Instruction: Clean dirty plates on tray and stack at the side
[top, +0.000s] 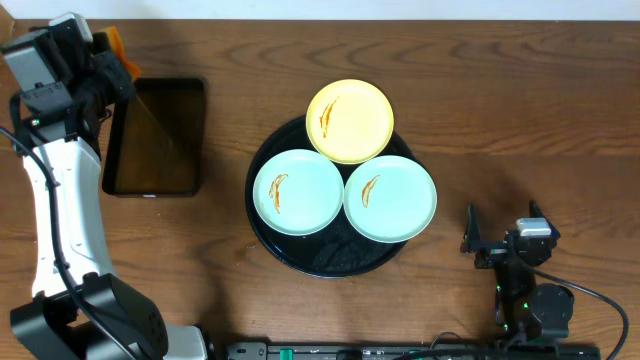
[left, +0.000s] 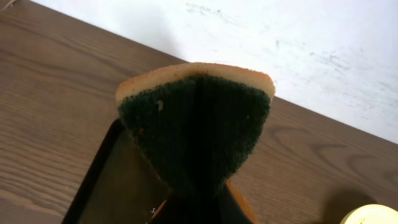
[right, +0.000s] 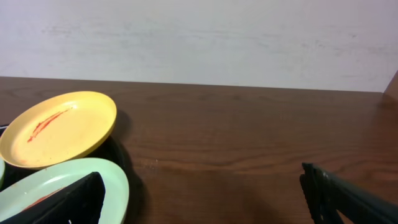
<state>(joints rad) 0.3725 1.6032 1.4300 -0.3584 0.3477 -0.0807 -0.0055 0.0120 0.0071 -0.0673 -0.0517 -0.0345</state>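
step: sponge pickup done by the look of it, wiping not yet begun; judged from smears showing on all three plates
left gripper (top: 108, 62): upper left of overhead frame, over the rectangular tray (top: 155, 138), pinching the sponge (left: 196, 124); sponge folded, green scouring face toward the wrist camera, orange backing at the rim
right gripper (right: 205, 208): lower right of overhead frame, well clear of the bench (top: 520, 80), fingers spread wide, nothing between them
task things: round black tray (top: 330, 258) at frame centre, carrying yellow plate (top: 350, 120) at top, mint plate left (top: 298, 192), mint plate right (top: 390, 198); yellow one overhanging the tray's upper rim
next move: likely sponge across to the round tray, scouring face down on a smear; right gripper probably needed to steady or lift a plate by its rim
stacking side: no stack started
counts: plates 3 (2 mint, 1 yellow); smears 3, one per plate; round tray 1; rectangular tray 1; sponge 1; grippers 2
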